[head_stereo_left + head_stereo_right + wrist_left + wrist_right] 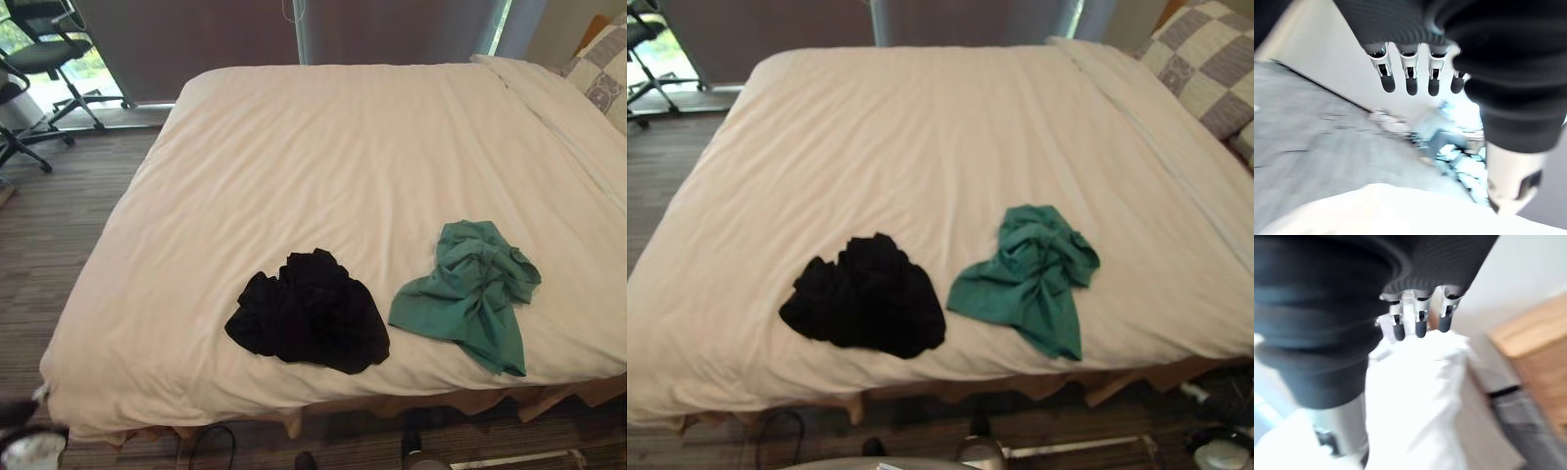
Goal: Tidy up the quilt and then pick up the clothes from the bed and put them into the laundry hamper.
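Observation:
The white quilt lies spread flat over the bed. A crumpled black garment rests on it near the front edge. A bunched green garment lies just to its right, apart from it. In the left wrist view my left hand hangs with straight fingers and holds nothing, with grey floor and a white edge past it. The right wrist view has my right hand with straight fingers beside white quilt cloth, gripping nothing.
Office chairs stand on the wood floor at the far left of the bed. A checked pillow lies at the bed's head on the right. A dark curtain hangs behind the bed. Wooden furniture stands beyond my right hand.

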### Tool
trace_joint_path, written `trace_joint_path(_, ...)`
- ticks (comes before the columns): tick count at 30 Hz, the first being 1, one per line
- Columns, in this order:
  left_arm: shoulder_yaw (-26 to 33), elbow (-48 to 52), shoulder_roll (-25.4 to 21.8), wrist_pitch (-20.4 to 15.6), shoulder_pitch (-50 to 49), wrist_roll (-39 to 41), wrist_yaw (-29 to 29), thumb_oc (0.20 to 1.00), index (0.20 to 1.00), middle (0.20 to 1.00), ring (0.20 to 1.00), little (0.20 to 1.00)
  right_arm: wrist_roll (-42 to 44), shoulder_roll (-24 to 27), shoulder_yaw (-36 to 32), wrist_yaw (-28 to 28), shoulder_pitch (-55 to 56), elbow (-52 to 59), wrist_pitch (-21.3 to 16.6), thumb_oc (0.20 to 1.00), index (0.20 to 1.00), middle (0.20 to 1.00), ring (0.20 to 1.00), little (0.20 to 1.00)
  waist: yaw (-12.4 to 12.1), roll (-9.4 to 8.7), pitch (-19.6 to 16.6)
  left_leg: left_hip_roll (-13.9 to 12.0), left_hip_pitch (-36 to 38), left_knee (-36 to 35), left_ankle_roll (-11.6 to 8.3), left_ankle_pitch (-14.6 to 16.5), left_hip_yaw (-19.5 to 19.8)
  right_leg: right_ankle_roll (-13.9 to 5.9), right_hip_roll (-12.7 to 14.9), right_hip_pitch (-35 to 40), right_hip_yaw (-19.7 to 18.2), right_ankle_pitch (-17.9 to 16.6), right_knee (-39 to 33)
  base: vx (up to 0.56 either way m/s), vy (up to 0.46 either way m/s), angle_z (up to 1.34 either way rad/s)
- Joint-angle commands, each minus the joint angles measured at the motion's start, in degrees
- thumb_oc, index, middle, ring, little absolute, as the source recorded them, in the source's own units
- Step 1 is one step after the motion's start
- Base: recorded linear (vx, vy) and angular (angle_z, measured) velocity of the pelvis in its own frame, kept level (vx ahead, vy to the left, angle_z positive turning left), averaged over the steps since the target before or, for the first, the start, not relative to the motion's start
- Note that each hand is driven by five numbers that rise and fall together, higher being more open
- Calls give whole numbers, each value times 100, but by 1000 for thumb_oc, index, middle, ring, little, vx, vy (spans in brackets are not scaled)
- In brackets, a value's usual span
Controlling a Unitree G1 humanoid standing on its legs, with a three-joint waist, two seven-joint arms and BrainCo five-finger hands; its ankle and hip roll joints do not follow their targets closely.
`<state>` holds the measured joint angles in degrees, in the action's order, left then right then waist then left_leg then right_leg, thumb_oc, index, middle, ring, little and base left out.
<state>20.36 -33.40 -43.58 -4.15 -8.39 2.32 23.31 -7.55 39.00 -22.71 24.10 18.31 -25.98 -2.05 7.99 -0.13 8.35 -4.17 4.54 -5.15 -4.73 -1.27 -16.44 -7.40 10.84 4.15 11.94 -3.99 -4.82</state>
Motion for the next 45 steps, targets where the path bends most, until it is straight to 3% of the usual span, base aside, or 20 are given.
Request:
trace_joint_path(1,118,667,-571,-618,408,-724,104,1000,1000,1000,1000,1000,-1067,665,-39,48,-582,373,-188,1000,1000,1000,1000,1000,-23,-175,-76,-480,241,27,-440,147,-138,-733,537,-305,97,-51,331,0,0,0)
trace_joint_path(3,-235,1528,-534,-793,622,-852,-154,1000,1000,1000,1000,1000,-1434,897,282,-147,-789,774,-246,1000,1000,1000,1000,1000,-39,-234,-109,-484,256,20,-427,153,-167,-724,550,-312,79,-69,310,-1,-12,-7)
trace_joint_path(8,-1055,2159,-363,-791,879,-1099,-773,1000,1000,1000,1000,1000,-1567,1039,857,-482,-1192,1269,-332,1000,1000,1000,1000,1000,-55,-260,-78,-492,295,18,-404,171,-217,-705,568,-305,65,-72,287,4,-11,-3)
trace_joint_path(9,-1584,2041,-256,-734,1113,-1323,-980,1000,1000,1000,1000,1000,-1626,1108,1258,-585,-1503,1378,-381,1000,1000,1000,1000,1000,-47,-275,-54,-486,323,17,-402,177,-256,-697,566,-297,50,-81,275,18,-23,-4)
trace_joint_path(10,-1613,1997,-251,-739,1160,-1333,-967,1000,1000,1000,1000,1000,-1627,1115,1273,-579,-1534,1353,-378,1000,1000,1000,1000,1000,-53,-272,-44,-485,327,16,-402,178,-260,-697,567,-295,46,-81,273,9,-29,-5)
trace_joint_path(12,-2340,1729,-7,-625,1565,-1485,-1132,1000,1000,1000,1000,1000,-1712,1177,1788,-648,-1981,1502,-372,1000,1000,1000,1000,1000,-25,-283,58,-500,333,20,-396,171,-317,-690,562,-333,18,-88,276,-9,-19,-5)
trace_joint_path(18,-3292,985,466,-347,2429,-1771,-1154,1000,1000,1000,1000,1000,-1759,1197,2478,-646,-2763,1694,-315,1000,1000,1000,1000,1000,47,-258,372,-518,186,46,-393,97,-446,-693,544,-603,-127,-129,322,-73,-12,-14)
trace_joint_path(19,-3668,846,619,-269,2759,-2015,-1204,1000,1000,1000,1000,1000,-1774,1164,2672,-632,-2957,1813,-327,1000,1000,1000,1000,1000,100,-250,474,-514,98,56,-397,65,-485,-700,540,-699,-172,-147,328,-121,-27,-24)
trace_joint_path(26,-4854,-104,1134,-173,3844,-2742,-1233,1000,1000,1000,1000,1000,-1675,1096,3242,-475,-3668,1944,-411,1000,1000,1000,1000,1000,231,-160,757,-527,-242,72,-413,-62,-606,-727,541,-1133,-284,-223,389,-79,-5,-9)
trace_joint_path(27,-4982,-305,1252,-165,3915,-2801,-1252,555,555,555,555,555,-1654,1073,3347,-454,-3787,1921,-428,1000,1000,1000,1000,1000,234,-144,777,-526,-287,73,-413,-75,-622,-730,531,-1195,-302,-238,392,-70,1,-22)
trace_joint_path(28,-5076,-502,1363,-110,3916,-2817,-1327,555,555,555,555,555,-1645,1065,3444,-468,-3901,1915,-426,1000,1000,1000,1000,1000,232,-140,794,-529,-310,72,-417,-86,-629,-734,530,-1232,-304,-252,397,-60,-2,-23)
trace_joint_path(29,-5143,-808,1557,-80,3865,-2796,-1409,200,200,200,200,200,-1615,1059,3623,-511,-4127,1852,-424,1000,1000,1000,1000,1000,203,-115,806,-536,-362,72,-428,-117,-633,-730,533,-1287,-304,-267,407,-35,-6,-13)
trace_joint_path(36,-5011,-981,1822,-126,3274,-2406,-1529,200,200,200,200,200,-1460,828,4496,-743,-5138,1007,-342,1000,1000,1000,1000,1000,-38,-11,878,-555,-488,79,-447,-183,-510,-675,566,-1310,-175,-217,473,-20,-28,-2)
trace_joint_path(38,-4737,-1013,1821,-155,2843,-2045,-1513,200,200,200,200,200,-1159,423,4743,-891,-5384,136,-277,1000,1000,1000,1000,1000,-229,41,920,-557,-511,95,-439,-195,-404,-622,578,-1286,-89,-131,596,-40,-47,19)
trace_joint_path(40,-4609,-1035,1791,-173,2689,-1943,-1498,200,200,200,200,200,-993,205,4829,-945,-5466,-275,-270,1000,1000,1000,1000,1000,-255,46,924,-563,-507,105,-435,-192,-362,-600,582,-1278,-45,-79,675,-26,-30,23)
trace_joint_path(43,-4212,-1189,1790,-230,2366,-1289,-1545,200,200,200,200,200,-250,-464,4723,-1213,-5483,-1925,-62,1000,1000,1000,1000,1000,-431,64,951,-566,-481,159,-416,-181,-233,-551,596,-1236,62,53,923,-31,-37,22)
trace_joint_path(44,-4035,-1269,1764,-231,2280,-1062,-1575,200,200,200,200,200,-69,-591,4593,-1307,-5428,-2467,18,539,539,539,539,539,-498,73,960,-567,-487,207,-411,-167,-162,-533,600,-1226,103,99,1011,-29,-78,29)
trace_joint_path(45,-3753,-1400,1679,-216,2119,-782,-1594,200,200,200,200,200,273,-772,4337,-1495,-5341,-3244,149,200,200,200,200,200,-641,83,949,-583,-498,262,-412,-163,-53,-505,608,-1180,198,171,1096,-20,-70,28)
